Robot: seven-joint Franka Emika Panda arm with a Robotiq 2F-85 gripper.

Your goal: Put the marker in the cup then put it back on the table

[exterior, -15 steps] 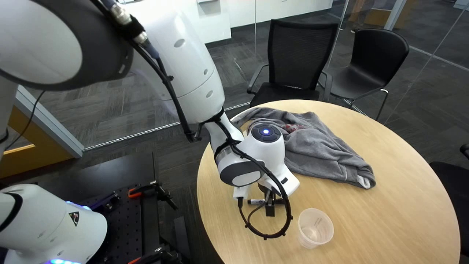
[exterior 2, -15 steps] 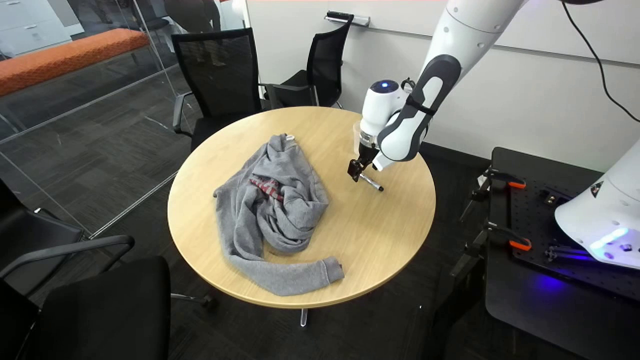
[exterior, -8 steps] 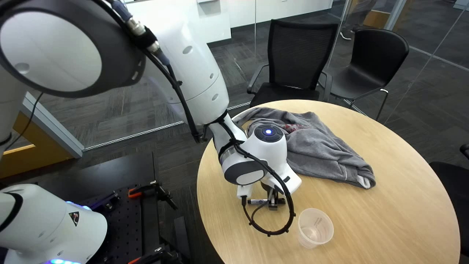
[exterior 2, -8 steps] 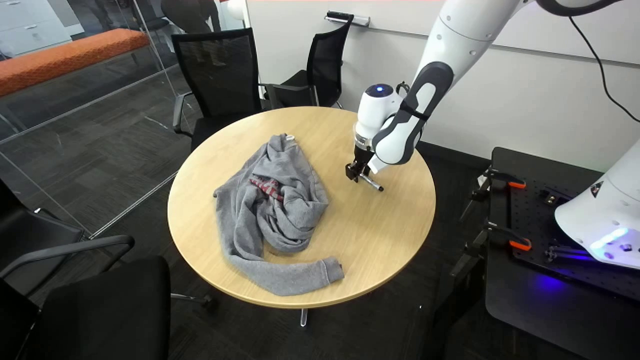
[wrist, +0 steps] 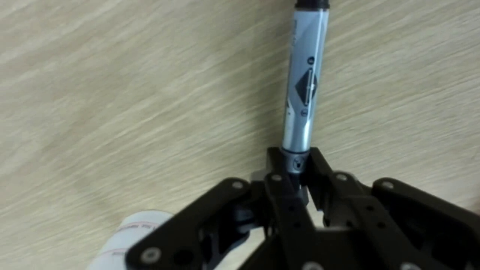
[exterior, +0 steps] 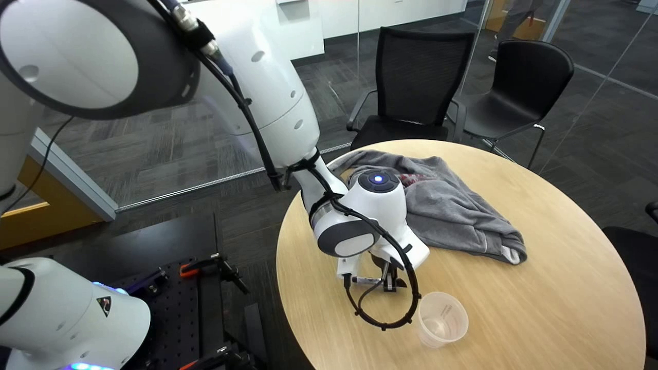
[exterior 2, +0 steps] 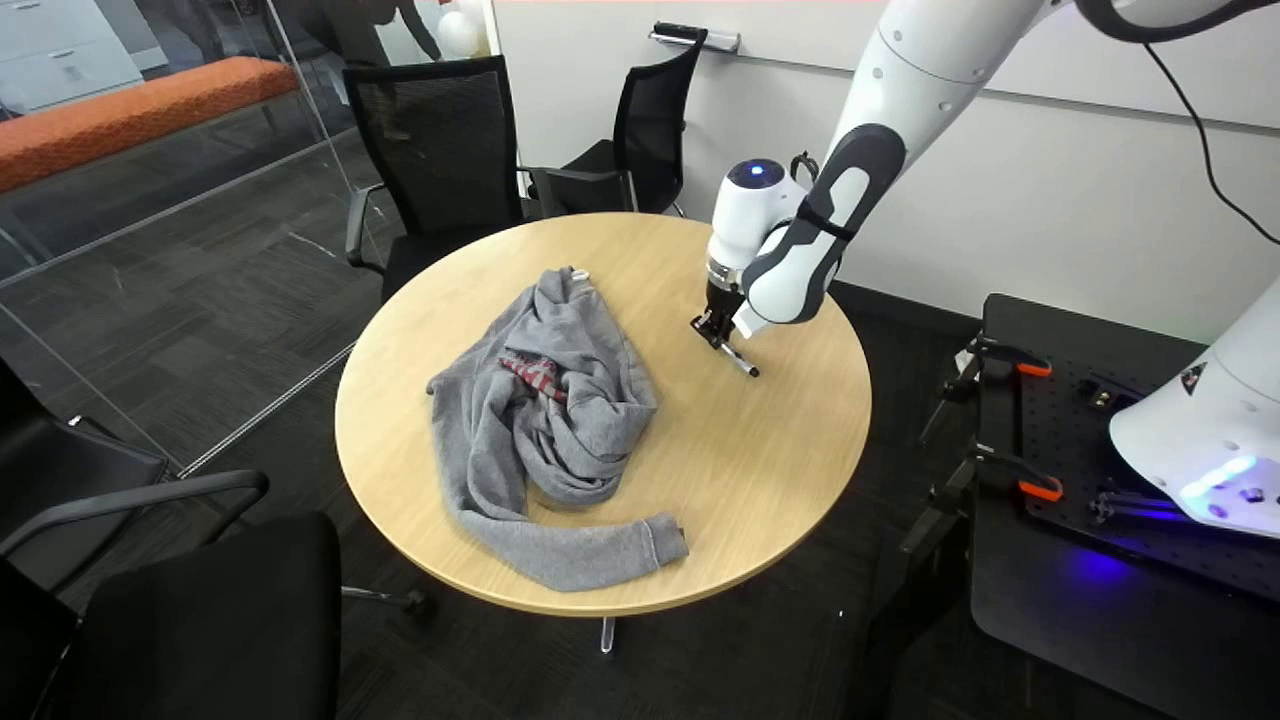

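Pinching the marker (wrist: 304, 78) around where its pale barrel meets one dark end, the pincer (wrist: 295, 161) seems to be at the pick-up, the first step. The barrel lies about level and runs out from the pincer towards the robot base (exterior: 82, 313); whether the marker touches the counter (exterior: 555, 298) or hangs just above it, I cannot tell. The next move calls for a straight lift, a carry to the cup (exterior: 442, 321), which stands upright near the pincer on the side away from the base, and a turn to bring the marker upright, since held level it may catch across the rim. A cable loop (exterior: 383, 325) hangs close by the pincer; in an exterior view it shows between pincer and cup and could brush the rim. Farther off, on another side of the pincer, a grey cloth (exterior 2: 600, 430) lies rumpled, probably out of the route. Beyond it, past the counter's edge, stands a mesh-backed chair (exterior: 424, 77).
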